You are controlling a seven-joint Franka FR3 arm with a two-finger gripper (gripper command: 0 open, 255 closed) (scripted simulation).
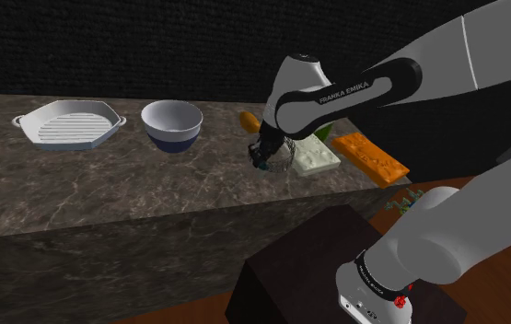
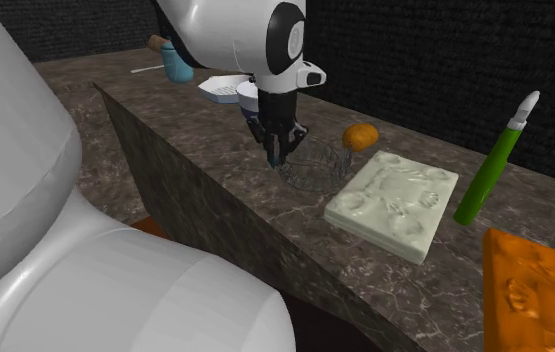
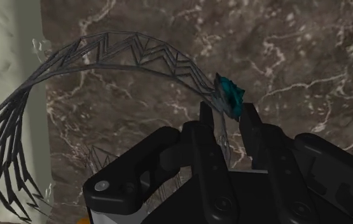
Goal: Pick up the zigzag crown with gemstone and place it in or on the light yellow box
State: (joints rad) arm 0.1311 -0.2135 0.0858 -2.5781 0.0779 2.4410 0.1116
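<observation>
**A:** Where is the zigzag crown (image 3: 140, 54) sitting right now?

**B:** It is lying on the dark marbled bench (image 1: 106, 189), near the middle of the second exterior view, just beside the left edge of the pale box (image 2: 395, 200). It is showing as a thin grey wire hoop with 1 teal gemstone (image 3: 230, 102) on its rim.

**A:** And what is the arm doing?

**B:** It is reaching down onto the side of the crown that is facing away from the box. The black jaws are sitting right at the gemstone. In the wrist view the 2 fingers (image 3: 205, 119) are standing close on either side of the band, so I am reading them as pinching the crown there, not spread.

**A:** Is the crown coming off the bench?

**B:** I am not seeing any gap under it. Its lower rim is looking as if it is resting on the stone, though the wire is too thin for me to be sure.

**A:** So how far along are we?

**B:** I am judging it to be at the grasp. The reach is done and the pinch seems made. The lift, the short carry toward the frame's right and the release over the box are all left.

**A:** Is anything crowding it?

**B:** An orange ball (image 2: 360, 137) is sitting just behind the crown. A green-handled tool (image 2: 495, 165) is lying beyond the box, at the right of the frame.
</observation>
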